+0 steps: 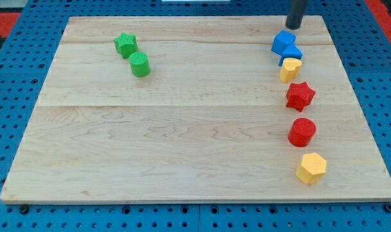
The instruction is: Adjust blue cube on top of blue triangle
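We carry no pincer, so no spread to tell: our tip (293, 27) hovers low just behind the blue cube (283, 42), which touches the blue triangle (291, 53) on the worktop (195, 129).

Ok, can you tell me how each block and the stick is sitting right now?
my tip: just behind the blue cube, apart
blue cube: touching blue triangle
blue triangle: touching yellow block below
yellow block: flat
red star: alone
red cylinder: upright
yellow hexagon: alone
green star: beside green cylinder
green cylinder: upright
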{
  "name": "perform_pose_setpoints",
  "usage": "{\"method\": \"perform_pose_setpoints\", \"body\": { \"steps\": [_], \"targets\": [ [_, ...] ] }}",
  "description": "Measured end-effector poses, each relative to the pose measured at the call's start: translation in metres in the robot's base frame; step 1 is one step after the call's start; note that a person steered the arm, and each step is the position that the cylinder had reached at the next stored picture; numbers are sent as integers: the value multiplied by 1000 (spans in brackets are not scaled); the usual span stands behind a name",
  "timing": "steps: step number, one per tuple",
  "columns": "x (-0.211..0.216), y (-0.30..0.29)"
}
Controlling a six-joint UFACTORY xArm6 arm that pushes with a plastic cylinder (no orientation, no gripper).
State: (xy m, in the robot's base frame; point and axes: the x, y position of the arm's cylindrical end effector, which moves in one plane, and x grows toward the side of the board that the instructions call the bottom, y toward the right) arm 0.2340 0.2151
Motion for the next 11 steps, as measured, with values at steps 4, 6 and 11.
{"method": "perform_pose_setpoints", "body": {
  "steps": [4,6,11],
  "targets": [
    [10,-66],
    [56,-84],
    [14,-63]
  ]
}}
